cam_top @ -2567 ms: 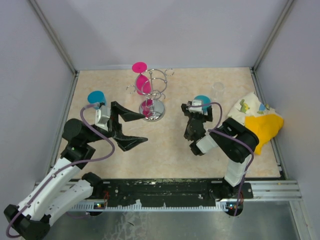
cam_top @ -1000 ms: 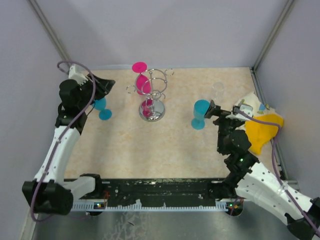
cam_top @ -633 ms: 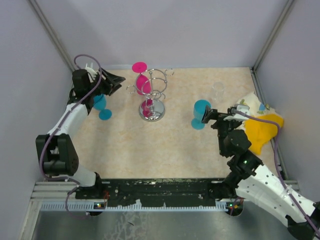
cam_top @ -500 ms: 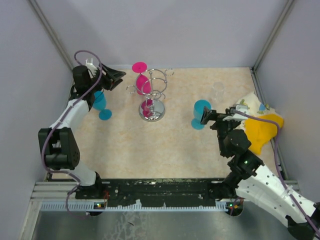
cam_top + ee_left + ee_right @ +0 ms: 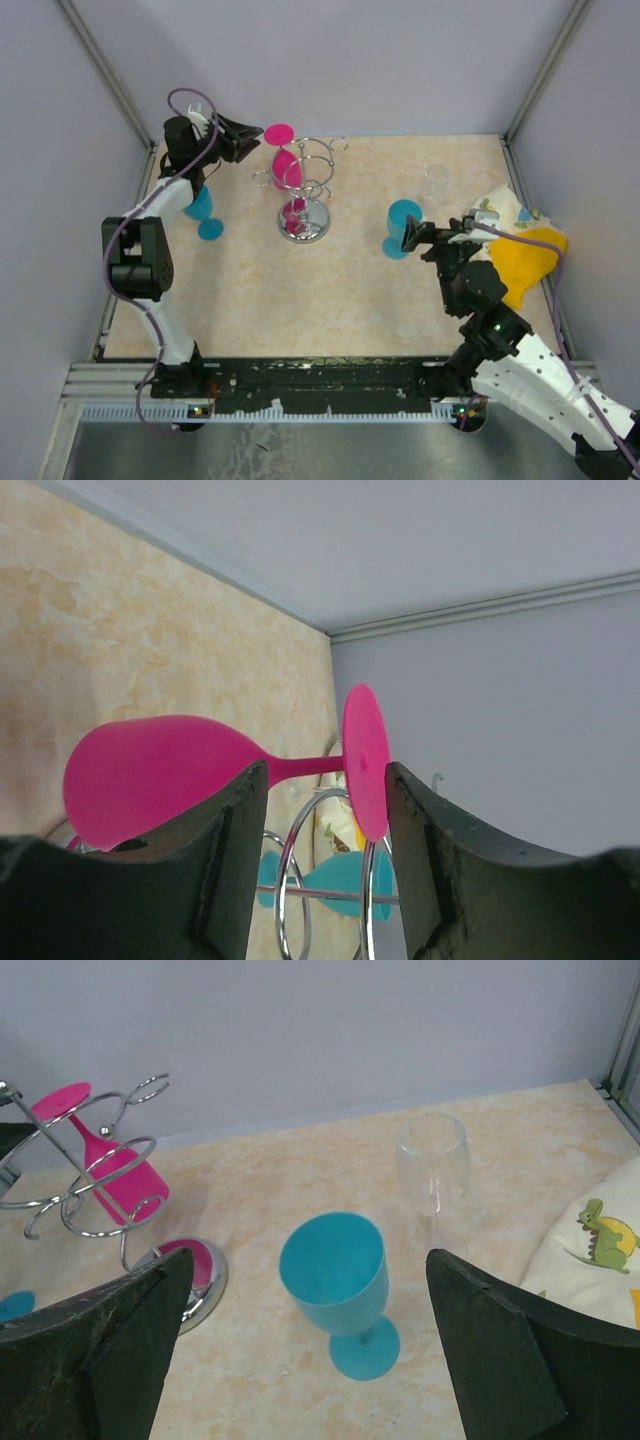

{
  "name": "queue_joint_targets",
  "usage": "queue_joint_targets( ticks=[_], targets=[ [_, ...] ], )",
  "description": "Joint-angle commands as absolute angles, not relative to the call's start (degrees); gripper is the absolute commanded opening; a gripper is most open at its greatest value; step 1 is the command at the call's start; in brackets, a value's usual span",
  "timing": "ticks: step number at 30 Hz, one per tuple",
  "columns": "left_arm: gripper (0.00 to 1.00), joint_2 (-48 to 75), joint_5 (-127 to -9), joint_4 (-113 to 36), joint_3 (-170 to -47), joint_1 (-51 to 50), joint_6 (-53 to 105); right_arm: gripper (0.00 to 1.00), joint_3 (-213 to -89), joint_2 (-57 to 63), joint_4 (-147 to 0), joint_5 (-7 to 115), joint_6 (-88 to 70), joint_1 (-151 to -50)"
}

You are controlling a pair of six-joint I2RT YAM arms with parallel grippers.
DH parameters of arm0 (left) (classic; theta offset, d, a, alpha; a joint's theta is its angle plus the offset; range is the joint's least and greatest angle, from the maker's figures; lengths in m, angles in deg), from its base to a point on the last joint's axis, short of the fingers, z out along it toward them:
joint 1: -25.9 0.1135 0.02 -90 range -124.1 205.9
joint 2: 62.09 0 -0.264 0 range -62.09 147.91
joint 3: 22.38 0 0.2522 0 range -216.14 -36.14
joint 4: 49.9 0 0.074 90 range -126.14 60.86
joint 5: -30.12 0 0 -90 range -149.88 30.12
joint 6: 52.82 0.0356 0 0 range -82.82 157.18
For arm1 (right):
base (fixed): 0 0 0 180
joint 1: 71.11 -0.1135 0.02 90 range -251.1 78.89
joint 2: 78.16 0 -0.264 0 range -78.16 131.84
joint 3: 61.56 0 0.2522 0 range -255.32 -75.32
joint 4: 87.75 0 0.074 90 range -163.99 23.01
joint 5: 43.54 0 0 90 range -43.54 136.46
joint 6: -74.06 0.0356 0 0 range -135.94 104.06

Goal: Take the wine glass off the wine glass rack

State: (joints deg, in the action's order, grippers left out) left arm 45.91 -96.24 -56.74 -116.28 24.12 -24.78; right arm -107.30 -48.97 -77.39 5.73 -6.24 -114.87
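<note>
A pink wine glass (image 5: 286,165) hangs upside down on the silvery wire rack (image 5: 318,178), its foot (image 5: 279,134) on top. My left gripper (image 5: 250,138) is open at the back left, level with that foot. In the left wrist view its jaws stand on either side of the pink stem and foot (image 5: 364,760) without touching; the bowl (image 5: 150,775) lies to the left and the rack's wire rings (image 5: 287,880) lie below. My right gripper (image 5: 414,237) is open wide and empty, just right of a teal glass (image 5: 401,225).
A teal glass (image 5: 335,1270) stands upright between my right jaws' view, and a clear glass (image 5: 433,1175) stands behind it. A second teal glass (image 5: 203,212) stands at the left. A printed cloth with a yellow piece (image 5: 515,245) lies at the right. The walls are close.
Both grippers have left the teal glasses standing on the table. My left gripper has come down and moved toward the back, up to the pink glass's foot. My right gripper has pulled back slightly.
</note>
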Motion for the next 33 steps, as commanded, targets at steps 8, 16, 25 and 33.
queue_joint_targets(
  ticks=[8, 16, 25, 33],
  targets=[
    [0.55, 51.5, -97.6, -56.2, -127.7, 21.5, -25.4, 0.99, -108.8, -50.6, -78.7, 5.9, -5.8, -115.3],
    [0.53, 53.4, -99.3, -57.9, -128.0, 20.9, -26.9, 0.99, -108.2, -51.9, -79.0, 5.1, -5.7, -115.3],
    [0.53, 49.6, -94.1, -58.4, -127.0, 21.0, -22.4, 0.99, -107.3, -53.1, -79.4, 5.4, -5.7, -115.3],
    [0.53, 48.4, -92.0, -59.4, -125.3, 21.3, -21.9, 0.99, -107.1, -53.3, -79.3, 5.4, -5.7, -115.3]
  ],
)
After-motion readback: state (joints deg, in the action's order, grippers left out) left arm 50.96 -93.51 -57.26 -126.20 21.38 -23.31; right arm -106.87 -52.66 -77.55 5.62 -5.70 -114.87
